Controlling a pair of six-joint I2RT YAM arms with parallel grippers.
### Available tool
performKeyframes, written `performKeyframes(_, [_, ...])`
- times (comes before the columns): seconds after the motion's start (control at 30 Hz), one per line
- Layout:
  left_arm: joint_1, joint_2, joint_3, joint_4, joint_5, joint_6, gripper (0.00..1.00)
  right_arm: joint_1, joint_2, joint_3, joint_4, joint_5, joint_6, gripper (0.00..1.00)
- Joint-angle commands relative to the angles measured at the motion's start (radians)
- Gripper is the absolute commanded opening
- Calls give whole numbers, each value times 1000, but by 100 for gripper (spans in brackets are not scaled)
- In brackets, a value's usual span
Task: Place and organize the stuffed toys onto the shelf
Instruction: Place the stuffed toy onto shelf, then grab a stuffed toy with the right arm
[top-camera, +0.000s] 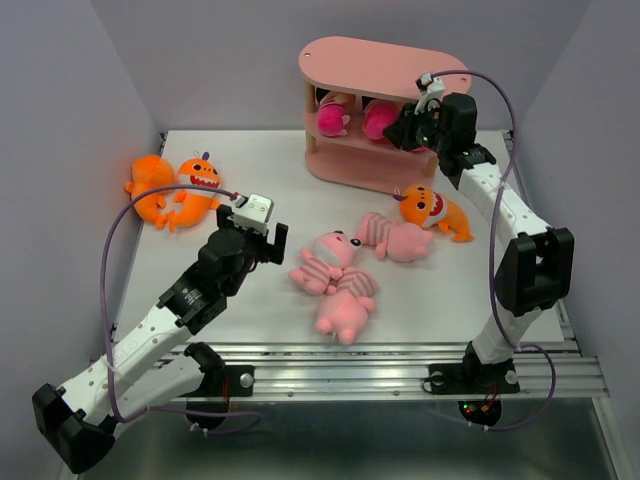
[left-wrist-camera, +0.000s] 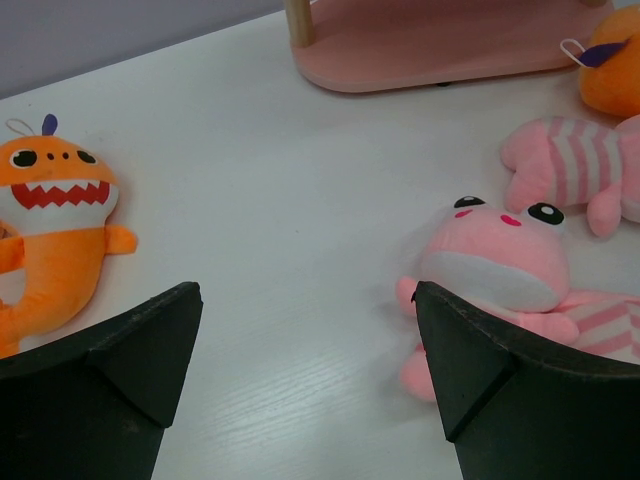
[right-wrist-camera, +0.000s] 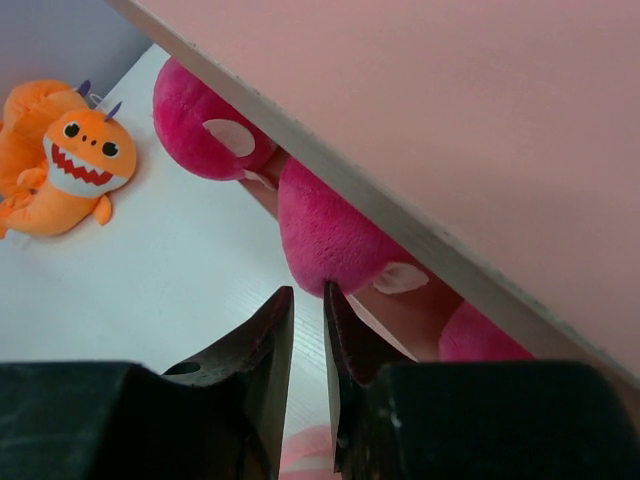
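Pink board edge cuts slantwise across my right wrist view. The shelf (right-wrist-camera: 480, 120) stands at the upper middle of the overhead frame, and my right claw (right-wrist-camera: 308, 290) is tucked just under that edge at the shelf's right end. Its fingers are nearly together with a thin slit between them, tips at the underside of a magenta doll (right-wrist-camera: 335, 235); I cannot tell whether they pinch it. A second doll (right-wrist-camera: 205, 135) lies just beside it on the same tier, so room there is tight.

My left claw (left-wrist-camera: 305, 290) is spread wide and holds nothing. It hangs over bare worktop (left-wrist-camera: 270, 180) that runs up to the shelf's bottom rim. An orange monster (left-wrist-camera: 55, 215) lies at left in that view, near the worktop's edge. A pink pig (left-wrist-camera: 500, 260) lies close by my right finger. Another pig (left-wrist-camera: 580, 165) and another monster (left-wrist-camera: 615, 60) crowd the upper right.
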Motion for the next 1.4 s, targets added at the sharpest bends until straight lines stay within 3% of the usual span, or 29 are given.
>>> performKeyframes(0.0, [6,-6,-5,42,3,13,99,5,-80,-17,63,9,-37,24])
performKeyframes(0.33, [6,-6,-5,42,6,13,99,5,-162,-48,38,-3,-86,25])
performKeyframes(0.47, [7,-11,-5,42,8,12,99,5,-235,1,-114,-95,-230,42])
performKeyframes(0.63, [7,-26,-3,42,16,10,99,-61,-442,-51,-224,-38,-343,44])
performKeyframes(0.8, [7,-37,0,42,31,7,99,-148,-501,-103,-449,-72,-410,44])
performKeyframes(1.0, [7,-48,-2,42,43,1,99,-234,-539,-283,-525,-106,-424,45])
performKeyframes(1.1, [7,-49,-2,42,46,-1,99,-249,-533,-378,-523,-104,-445,53])
performKeyframes(1.2, [6,-51,-2,42,51,-1,99,-259,-510,-438,-536,-115,-490,81])
performKeyframes(1.37, [6,-48,-2,42,54,-2,99,-259,-450,-490,-542,-52,-645,88])
